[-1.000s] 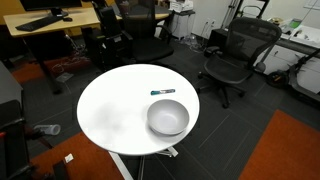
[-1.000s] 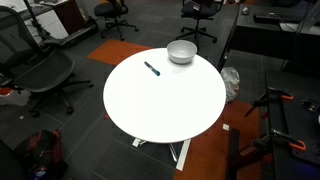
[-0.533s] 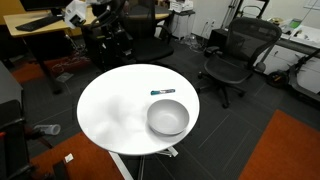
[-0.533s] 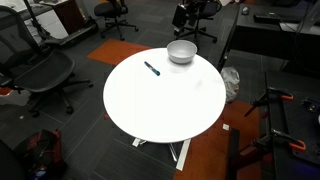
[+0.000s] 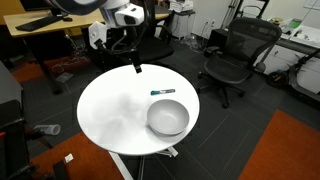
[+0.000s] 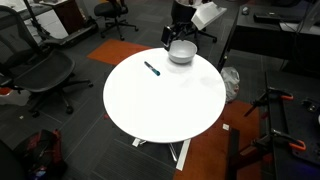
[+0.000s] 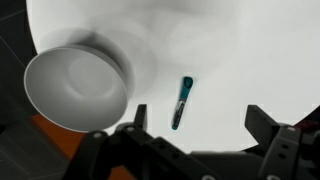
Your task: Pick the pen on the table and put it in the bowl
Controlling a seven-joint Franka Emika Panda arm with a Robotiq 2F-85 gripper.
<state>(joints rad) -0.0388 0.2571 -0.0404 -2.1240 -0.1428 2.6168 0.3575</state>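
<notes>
The teal and dark pen (image 5: 162,92) lies on the round white table (image 5: 105,115), a little beyond the white bowl (image 5: 168,117). Both also show in an exterior view, the pen (image 6: 152,69) to the left of the bowl (image 6: 181,52). My gripper (image 5: 135,66) hangs open and empty above the table's far edge, apart from the pen; in an exterior view it (image 6: 171,40) is just behind the bowl. In the wrist view the open jaws (image 7: 200,125) frame the pen (image 7: 183,100), with the bowl (image 7: 75,88) to its left.
Black office chairs (image 5: 232,58) stand around the table, one (image 6: 40,75) close to its edge. A wooden desk (image 5: 50,25) stands behind. Orange carpet (image 5: 285,150) lies beside the table. The white tabletop (image 6: 165,105) holds nothing else.
The arm has swung in from behind and come down toward the table's far edge. The pen and bowl have not moved.
</notes>
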